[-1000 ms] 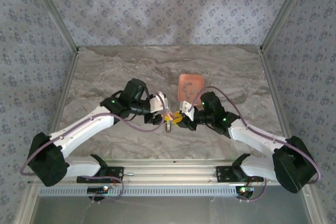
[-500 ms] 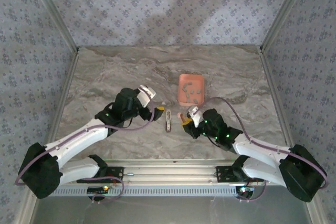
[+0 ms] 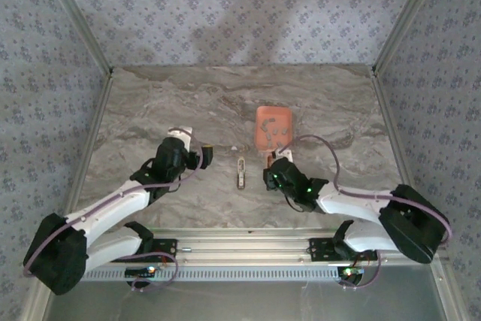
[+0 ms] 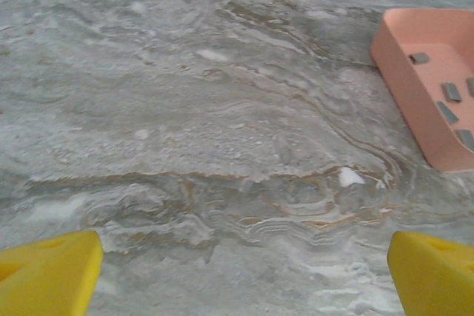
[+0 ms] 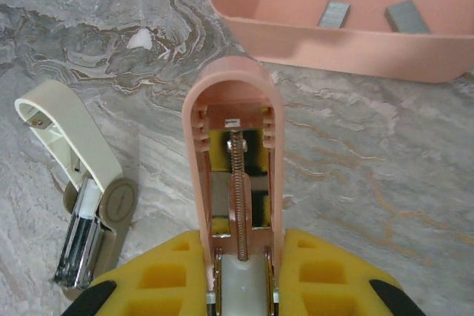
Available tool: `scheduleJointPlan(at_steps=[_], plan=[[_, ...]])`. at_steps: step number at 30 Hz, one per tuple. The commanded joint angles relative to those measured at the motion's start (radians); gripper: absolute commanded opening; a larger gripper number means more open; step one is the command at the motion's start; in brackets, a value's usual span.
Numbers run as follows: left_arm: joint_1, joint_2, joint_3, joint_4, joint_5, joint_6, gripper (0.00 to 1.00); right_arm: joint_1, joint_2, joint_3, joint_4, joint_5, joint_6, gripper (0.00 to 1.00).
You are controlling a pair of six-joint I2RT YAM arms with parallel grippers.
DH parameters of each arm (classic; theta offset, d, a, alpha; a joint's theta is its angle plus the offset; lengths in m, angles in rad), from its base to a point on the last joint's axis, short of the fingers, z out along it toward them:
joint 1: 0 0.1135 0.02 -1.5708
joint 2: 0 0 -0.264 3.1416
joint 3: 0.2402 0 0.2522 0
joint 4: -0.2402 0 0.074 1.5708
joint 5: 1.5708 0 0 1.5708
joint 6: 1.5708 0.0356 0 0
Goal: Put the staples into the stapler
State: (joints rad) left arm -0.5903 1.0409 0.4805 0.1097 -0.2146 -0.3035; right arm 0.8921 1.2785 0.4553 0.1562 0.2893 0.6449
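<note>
On the worktop [image 3: 150, 103], hold the opened pink stapler [image 5: 232, 153] steady, channel up, in the right gripper [image 5: 241, 260], whose jaws grip it just beside the tray [image 5: 333, 46]. The left gripper [image 4: 241, 275], jaws wide and empty, should lift one strip. One tray, seemingly two staplers counting the beige stapler [image 5: 81, 183], and at least four staples [image 4: 450, 92] in the tray.

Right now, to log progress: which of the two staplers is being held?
The pink stapler, clamped in the right gripper with its spring exposed; the cream stapler lies open on the table, untouched.
</note>
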Motion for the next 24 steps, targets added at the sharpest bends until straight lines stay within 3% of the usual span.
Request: scheduleJointPlan(at_steps=[1,12,24], plan=[[0.009,-0.04,-0.024,0.034,-0.042,-0.055,0.98,0.023,0.065,0.077,-0.051,0.075,0.098,0.1],[0.03,-0.057,-0.032,0.019,-0.028,-0.036,0.98,0.063,0.236,0.248,-0.197,0.14,0.19,0.11],[0.039,-0.062,-0.034,0.019,-0.025,-0.028,0.98,0.058,0.356,0.381,-0.342,0.118,0.213,0.15]])
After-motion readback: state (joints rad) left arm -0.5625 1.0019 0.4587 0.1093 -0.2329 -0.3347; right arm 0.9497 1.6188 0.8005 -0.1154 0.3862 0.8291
